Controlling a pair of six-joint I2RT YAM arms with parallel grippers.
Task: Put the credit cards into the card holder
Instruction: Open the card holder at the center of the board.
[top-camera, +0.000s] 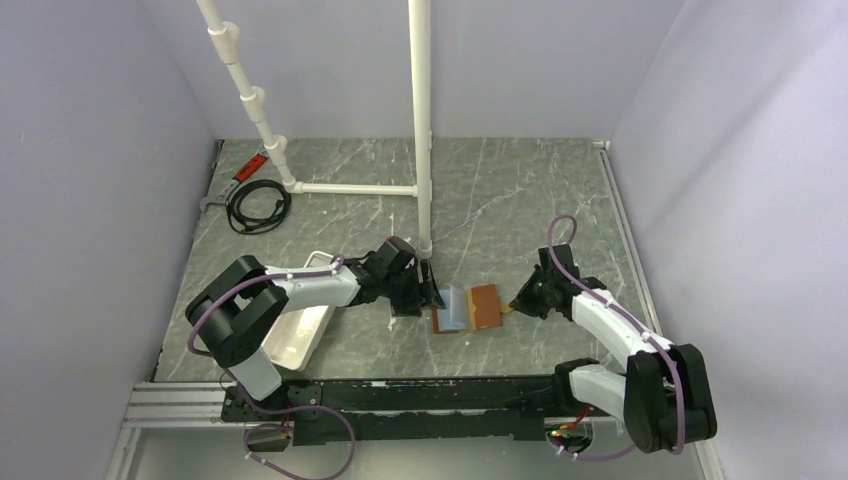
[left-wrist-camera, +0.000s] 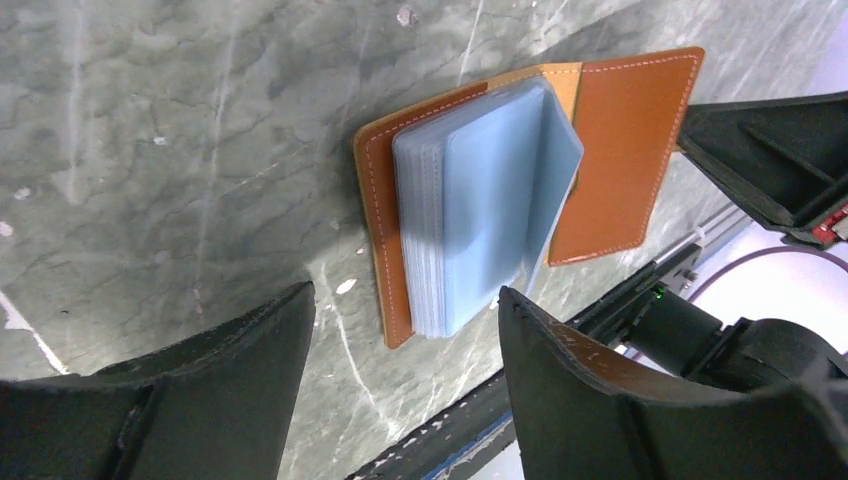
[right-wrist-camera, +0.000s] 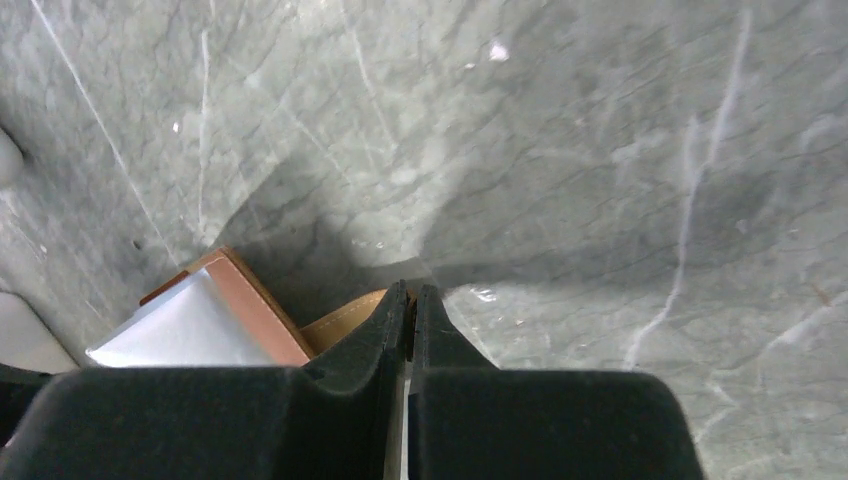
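The card holder (top-camera: 486, 306) lies open on the table, with a reddish-brown cover (left-wrist-camera: 620, 150). A stack of light blue thin leaves (left-wrist-camera: 480, 220) sits on its left half, the top leaf partly lifted. I cannot tell credit cards from sleeves in this stack, and no separate grey-silver card shows. My left gripper (top-camera: 432, 292) is open and empty, with its fingers (left-wrist-camera: 250, 370) hovering just off the holder's left edge. My right gripper (top-camera: 513, 305) is shut on the tan tab sticking out from the holder's right cover (right-wrist-camera: 350, 318); it also shows in the left wrist view (left-wrist-camera: 770, 160).
A long white tray (top-camera: 300, 335) lies at the left, under the left arm. A white pipe frame (top-camera: 421, 120) stands just behind the holder. A coiled black cable (top-camera: 257, 205) and a red-handled tool (top-camera: 250, 165) lie at the back left. Black rail (top-camera: 400, 390) along the near edge.
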